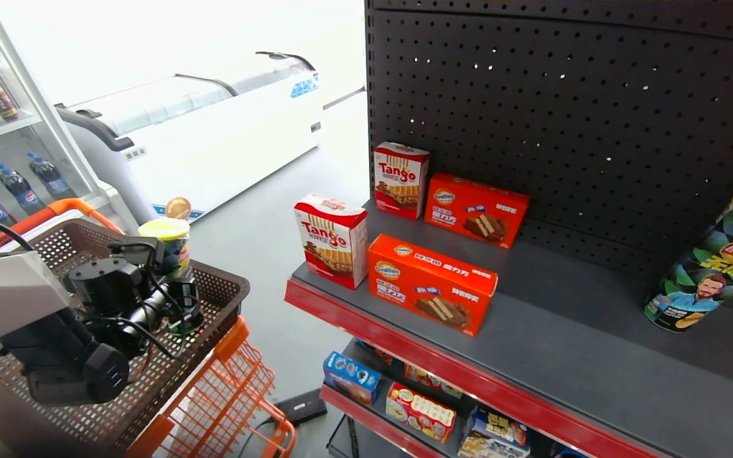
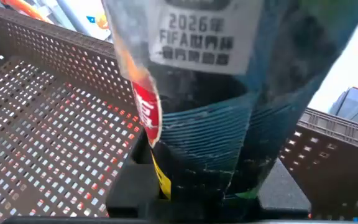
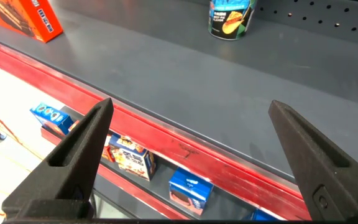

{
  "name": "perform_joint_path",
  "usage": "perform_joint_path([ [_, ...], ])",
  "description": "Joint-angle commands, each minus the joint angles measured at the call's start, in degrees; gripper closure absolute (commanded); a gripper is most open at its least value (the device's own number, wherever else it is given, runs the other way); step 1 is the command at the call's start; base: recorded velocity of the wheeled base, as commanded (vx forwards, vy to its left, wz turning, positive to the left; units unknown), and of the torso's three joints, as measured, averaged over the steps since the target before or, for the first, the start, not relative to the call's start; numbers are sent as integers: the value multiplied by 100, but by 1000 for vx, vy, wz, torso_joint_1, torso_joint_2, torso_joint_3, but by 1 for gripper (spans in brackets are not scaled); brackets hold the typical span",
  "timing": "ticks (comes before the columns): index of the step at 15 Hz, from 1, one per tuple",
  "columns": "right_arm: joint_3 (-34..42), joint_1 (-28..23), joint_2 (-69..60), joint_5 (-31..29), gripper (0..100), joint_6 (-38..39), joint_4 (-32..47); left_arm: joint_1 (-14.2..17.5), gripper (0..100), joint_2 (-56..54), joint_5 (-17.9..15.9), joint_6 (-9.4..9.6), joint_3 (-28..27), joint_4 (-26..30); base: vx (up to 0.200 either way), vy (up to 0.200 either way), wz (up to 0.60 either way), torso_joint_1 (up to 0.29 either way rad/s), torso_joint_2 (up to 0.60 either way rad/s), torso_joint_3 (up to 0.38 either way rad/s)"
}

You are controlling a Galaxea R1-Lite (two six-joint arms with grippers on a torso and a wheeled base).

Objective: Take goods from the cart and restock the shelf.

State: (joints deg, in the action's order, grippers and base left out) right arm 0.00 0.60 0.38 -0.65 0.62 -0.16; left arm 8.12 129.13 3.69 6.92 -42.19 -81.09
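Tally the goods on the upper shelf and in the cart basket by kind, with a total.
Red-and-white wafer boxes: 2
Orange boxes: 2
Chip cans: 2
Total: 6

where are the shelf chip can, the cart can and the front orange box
shelf chip can [image 1: 708, 267], head view, label
cart can [image 1: 164, 228], head view, yellow lid
front orange box [image 1: 430, 283], head view, printed face

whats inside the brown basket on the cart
A chip can with a yellow lid, upright in the left gripper. The gripper hides part of the basket floor, so anything lying under it cannot be seen.
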Motion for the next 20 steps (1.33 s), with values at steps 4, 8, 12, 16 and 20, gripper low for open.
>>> perform_joint_path([
  [4, 0, 2, -3, 3, 0, -1, -2, -12, 100, -996, -18, -7, -17, 120, 0, 0, 0, 0, 0, 0],
  [8, 0, 2, -3, 3, 0, -1, -2, -162, 100, -2411, -246, -16, -114, 1359, 0, 0, 0, 0, 0, 0],
  [12, 0, 2, 6, 3, 0, -1, -2, -460, 100, -3413, -466, -51, -184, 2686, 0, 0, 0, 0, 0, 0],
  [16, 0, 2, -3, 3, 0, -1, -2, -1067, 100, -3913, -870, -95, -167, 2642, 0, 0, 0, 0, 0, 0],
  [20, 0, 2, 6, 3, 0, -1, -2, -2042, 100, -4318, -914, -200, 0, 2730, 0, 0, 0, 0, 0, 0],
])
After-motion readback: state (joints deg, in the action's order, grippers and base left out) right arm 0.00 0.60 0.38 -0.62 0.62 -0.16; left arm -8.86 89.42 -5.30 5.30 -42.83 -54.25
